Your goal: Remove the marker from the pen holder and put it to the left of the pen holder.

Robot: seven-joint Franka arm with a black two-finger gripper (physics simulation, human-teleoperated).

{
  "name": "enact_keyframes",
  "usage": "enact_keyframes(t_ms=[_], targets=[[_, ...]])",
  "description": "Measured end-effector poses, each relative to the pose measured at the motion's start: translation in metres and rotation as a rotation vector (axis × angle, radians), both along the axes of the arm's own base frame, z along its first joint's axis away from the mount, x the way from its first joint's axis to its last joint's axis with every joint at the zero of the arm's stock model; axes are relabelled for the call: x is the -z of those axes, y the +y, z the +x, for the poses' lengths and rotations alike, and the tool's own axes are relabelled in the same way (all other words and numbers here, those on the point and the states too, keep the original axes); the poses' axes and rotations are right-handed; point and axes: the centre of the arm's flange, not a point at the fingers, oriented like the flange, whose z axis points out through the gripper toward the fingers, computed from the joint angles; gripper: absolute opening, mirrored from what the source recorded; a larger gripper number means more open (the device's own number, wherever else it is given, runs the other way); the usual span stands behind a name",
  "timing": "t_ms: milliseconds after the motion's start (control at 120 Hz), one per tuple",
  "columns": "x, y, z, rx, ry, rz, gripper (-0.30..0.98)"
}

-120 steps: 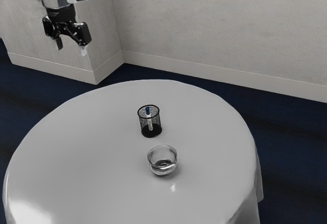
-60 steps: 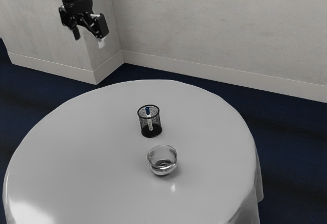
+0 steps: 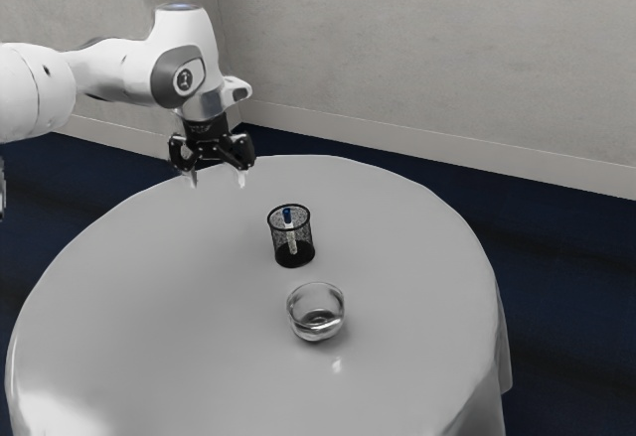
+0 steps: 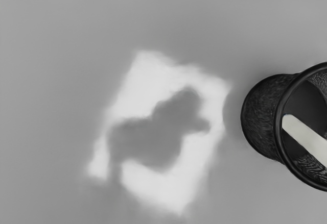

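and here's the exterior view: the hand (image 3: 217, 180) hangs above the bench (image 3: 149, 287), open and empty; the marker (image 3: 292, 237) stands tilted inside the mesh pen holder (image 3: 306, 238), blue end (image 3: 287, 215) up. looks light, stiff, perhaps slick, so pinch it near that blue end. mind the glass bowl (image 3: 316, 331) close by, probably fragile. bench edge is well apart from the holder. over to the wrist view: marker slants across the holder's mouth, bench spreading alongside, room to manoeuvre.
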Motion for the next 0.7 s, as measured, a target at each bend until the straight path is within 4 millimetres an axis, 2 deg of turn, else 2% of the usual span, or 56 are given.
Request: enact_keyframes(t_ms=[67,167,250,317,417,475,533,625,700], targets=[[0.019,0.009,0.019,-0.035,-0.043,-0.001,0.69],[0.022,-0.016,0.032,-0.048,-0.109,0.018,0.69],[0.007,-0.023,0.029,-0.046,-0.134,0.038,0.68],[0.001,-0.016,0.024,-0.009,-0.103,0.058,0.69],[0.000,-0.012,0.024,0.240,-0.077,0.067,0.69],[0.006,-0.016,0.023,0.391,-0.050,0.068,0.69],[0.015,-0.043,0.023,0.591,-0.016,0.085,0.68],[0.045,-0.074,0.023,0.867,0.055,0.089,0.68],[0.054,-0.100,0.022,1.084,0.088,0.100,0.67]])
